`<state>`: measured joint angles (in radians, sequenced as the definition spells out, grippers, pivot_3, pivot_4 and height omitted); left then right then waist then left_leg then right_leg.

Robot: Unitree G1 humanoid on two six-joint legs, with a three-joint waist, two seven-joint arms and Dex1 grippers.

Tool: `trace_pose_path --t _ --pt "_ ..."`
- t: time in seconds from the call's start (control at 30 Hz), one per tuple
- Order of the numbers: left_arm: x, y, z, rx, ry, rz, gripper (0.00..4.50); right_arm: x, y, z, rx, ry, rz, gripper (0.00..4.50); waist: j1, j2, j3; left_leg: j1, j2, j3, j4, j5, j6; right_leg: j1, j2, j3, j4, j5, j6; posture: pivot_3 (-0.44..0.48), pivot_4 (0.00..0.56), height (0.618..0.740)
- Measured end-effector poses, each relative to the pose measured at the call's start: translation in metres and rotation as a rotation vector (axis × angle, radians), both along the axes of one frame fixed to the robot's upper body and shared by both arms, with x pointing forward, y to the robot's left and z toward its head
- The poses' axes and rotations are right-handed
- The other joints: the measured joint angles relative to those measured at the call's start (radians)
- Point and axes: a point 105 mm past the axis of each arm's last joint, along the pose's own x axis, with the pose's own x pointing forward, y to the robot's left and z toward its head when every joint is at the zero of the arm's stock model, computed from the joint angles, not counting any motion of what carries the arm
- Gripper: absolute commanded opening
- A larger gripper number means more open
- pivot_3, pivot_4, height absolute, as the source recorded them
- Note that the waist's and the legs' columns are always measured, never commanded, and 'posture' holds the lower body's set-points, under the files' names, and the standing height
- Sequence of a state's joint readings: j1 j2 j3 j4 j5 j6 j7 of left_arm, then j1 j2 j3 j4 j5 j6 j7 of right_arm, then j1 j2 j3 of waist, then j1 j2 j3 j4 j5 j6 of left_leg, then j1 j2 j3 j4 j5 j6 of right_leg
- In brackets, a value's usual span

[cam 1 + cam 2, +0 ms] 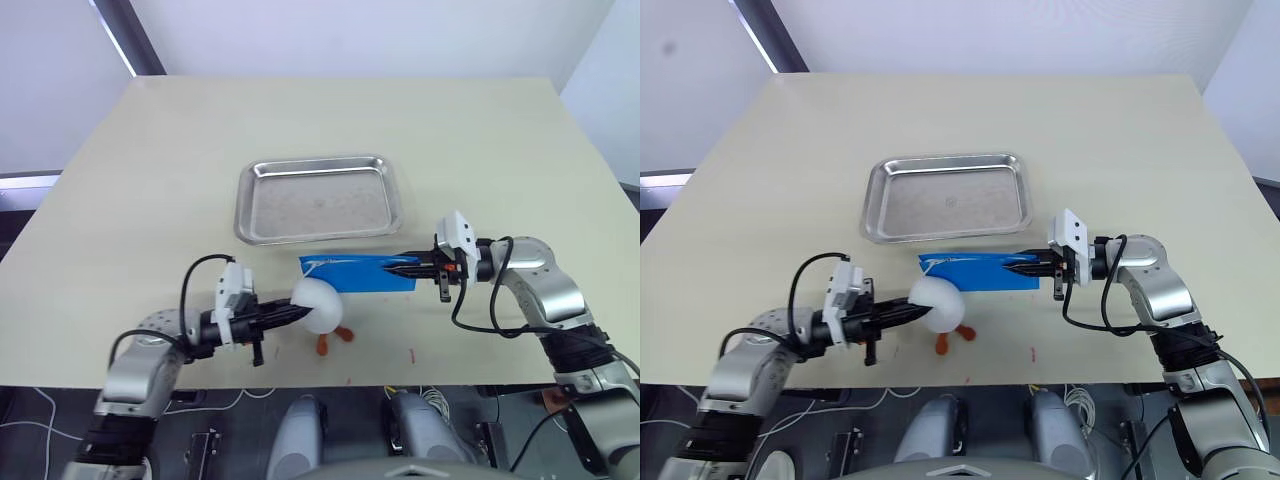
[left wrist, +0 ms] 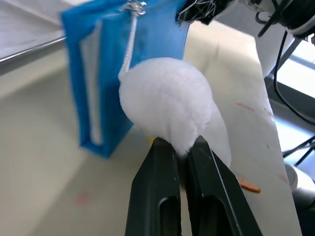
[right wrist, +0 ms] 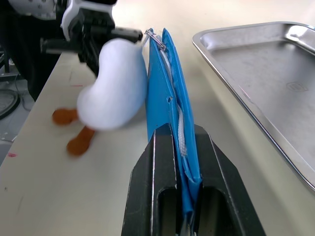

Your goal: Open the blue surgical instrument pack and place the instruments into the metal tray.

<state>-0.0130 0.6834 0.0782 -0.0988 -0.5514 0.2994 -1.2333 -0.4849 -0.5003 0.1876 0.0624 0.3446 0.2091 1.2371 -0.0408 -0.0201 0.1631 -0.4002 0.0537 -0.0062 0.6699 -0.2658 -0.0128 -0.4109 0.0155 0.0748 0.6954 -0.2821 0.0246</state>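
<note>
Unzipping the pack [image 1: 357, 273] beside the tray [image 1: 243, 195]
Right gripper [image 3: 179, 147] clamps pack; left gripper [image 2: 181, 147] pinches toy [image 2: 167, 101]; cord could snap.

On the table [image 1: 150, 150] the tray [image 1: 318, 198] sits farthest from me, about at the middle. Just in front of it, nearer to me, lies the pouch [image 1: 352, 275], close beside the tray's near rim but apart from it. My right gripper [image 1: 400, 266] comes in from the right and pinches the pouch's right end. The plush toy [image 1: 318, 305] sits at the pouch's left end, touching it, a cord joining the two. My left gripper [image 1: 300, 312] comes in from the left, closed on the toy.
</note>
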Motion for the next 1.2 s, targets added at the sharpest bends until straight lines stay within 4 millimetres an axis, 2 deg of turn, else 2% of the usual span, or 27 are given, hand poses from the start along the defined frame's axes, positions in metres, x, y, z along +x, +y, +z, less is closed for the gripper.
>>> trace_pose_path --t 0.17,0.47,0.67,1.0,1.2 --pt "0.003 0.032 0.013 0.074 -0.026 0.047 0.04 -0.001 -0.001 -0.001 0.004 0.001 -0.001 0.00 0.000 0.000 0.000 0.000 0.000 0.000 0.000 0.000 0.000 0.000 0.000 0.000 0.000 0.000 0.000 0.000 0.150 0.740" --pt "0.006 0.062 0.019 0.130 -0.018 0.078 0.04 -0.002 0.000 0.001 0.020 0.002 0.007 0.00 0.000 0.001 0.001 0.000 0.000 0.001 0.000 0.000 0.000 0.000 0.000 0.000 0.000 0.000 0.000 0.000 0.150 0.740" --pt "0.006 0.069 0.019 0.192 -0.032 0.070 0.04 -0.002 0.000 0.001 0.023 -0.001 0.010 0.00 0.001 0.001 0.001 0.000 0.000 0.001 0.000 0.000 0.000 0.000 0.000 0.000 0.000 0.000 0.000 0.000 0.150 0.740" --pt "0.013 0.065 0.011 0.277 -0.043 0.072 0.04 -0.004 0.001 -0.003 0.033 0.016 0.007 0.00 0.001 0.001 0.001 0.000 0.000 0.001 0.000 0.000 0.000 0.000 0.000 0.000 0.000 0.000 0.000 0.000 0.150 0.740" --pt "0.015 0.065 0.009 0.277 -0.034 0.085 0.04 -0.004 0.000 0.005 0.107 0.054 0.002 0.00 0.002 0.001 0.001 0.000 0.000 0.001 0.000 0.000 0.000 0.000 0.000 0.000 0.000 0.000 0.000 0.000 0.150 0.740"
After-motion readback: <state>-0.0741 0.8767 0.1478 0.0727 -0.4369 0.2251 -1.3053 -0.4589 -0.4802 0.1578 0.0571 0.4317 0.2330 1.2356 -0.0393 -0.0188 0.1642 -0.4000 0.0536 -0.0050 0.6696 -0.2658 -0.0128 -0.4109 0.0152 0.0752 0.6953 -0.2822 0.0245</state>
